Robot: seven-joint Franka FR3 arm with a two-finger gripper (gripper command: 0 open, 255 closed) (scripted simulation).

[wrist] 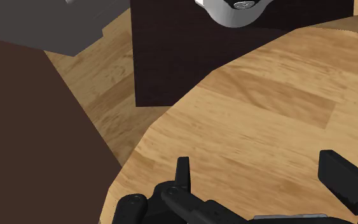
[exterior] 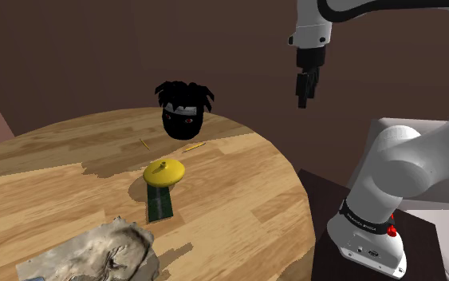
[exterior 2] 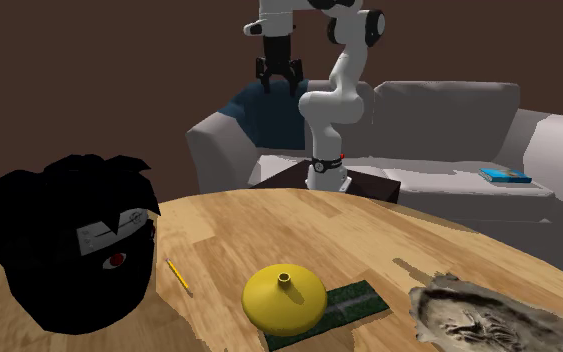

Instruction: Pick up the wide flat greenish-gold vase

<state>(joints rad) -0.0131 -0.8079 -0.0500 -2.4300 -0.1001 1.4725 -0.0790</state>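
The wide flat vase (exterior: 163,172) is yellow-gold with a short narrow neck. It stands on a round wooden table (exterior: 246,207), resting on one end of a dark green flat mat (exterior: 159,204). In the second exterior view the vase (exterior 2: 284,297) sits near the front edge of the picture. My gripper (exterior: 304,94) hangs high in the air, well off to the shoulder view's right of the vase and beyond the table's rim. From across the table the gripper (exterior 2: 278,75) points down. In the wrist view its fingers (wrist: 182,175) stand apart over bare tabletop (wrist: 266,108), holding nothing.
A black spiky-haired head figure (exterior: 183,108) stands behind the vase, with a yellow pencil (exterior: 193,147) beside it. A grey crumpled object (exterior: 103,251) lies at the table's near edge. Beyond the table are a white sofa (exterior 2: 449,120) with a blue book (exterior 2: 506,176) and the dark stand (wrist: 171,51).
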